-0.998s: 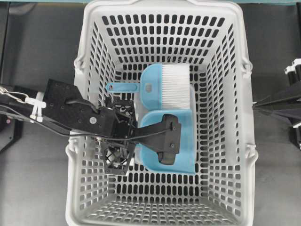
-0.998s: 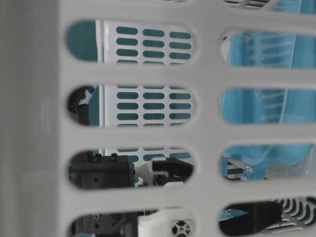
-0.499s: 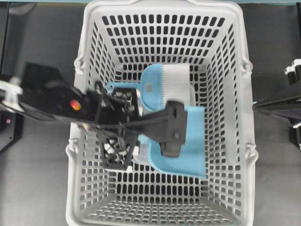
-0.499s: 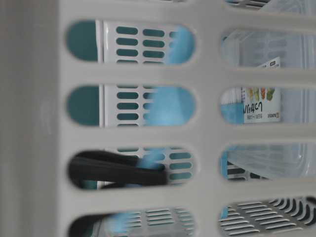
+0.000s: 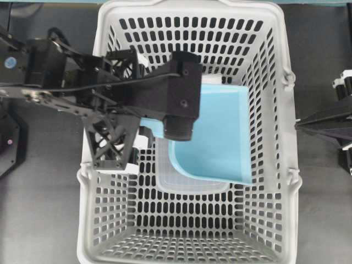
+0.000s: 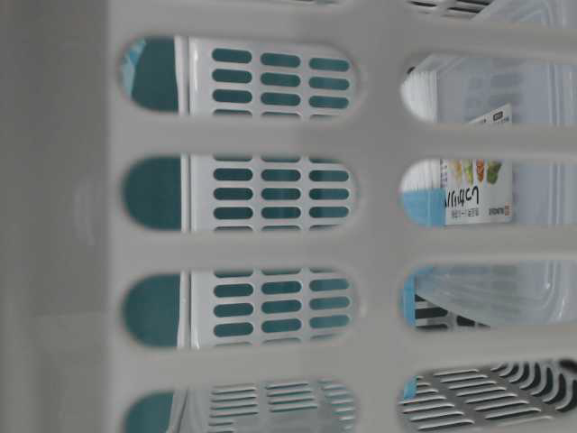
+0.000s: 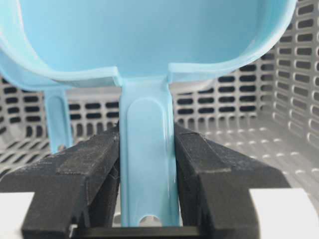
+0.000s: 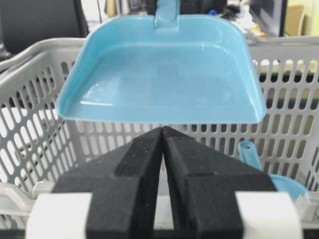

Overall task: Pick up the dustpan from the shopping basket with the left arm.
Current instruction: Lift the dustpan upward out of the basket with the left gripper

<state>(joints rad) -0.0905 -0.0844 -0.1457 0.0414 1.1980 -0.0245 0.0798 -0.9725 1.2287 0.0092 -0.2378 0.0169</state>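
left hand (image 7: 147,199) clamped on dustpan (image 5: 220,135) handle, pads pressing both sides just above hang hole. dustpan raised above basket (image 5: 286,132) rim, scoop roughly level, handle toward basket's left wall. clear lidded box (image 5: 192,184) on basket floor beneath scoop. brush (image 8: 271,177) down inside basket. right hand (image 8: 163,149) outside basket's right wall, pads pressed together, gripping nothing.

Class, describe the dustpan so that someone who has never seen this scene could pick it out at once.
Find the large grey slotted shopping basket. Held above its middle, gripped by its thin handle in the left gripper, is the dustpan: a light blue, wide, flat scoop with a raised rim. Unlike the blue brush, it has no bristles.
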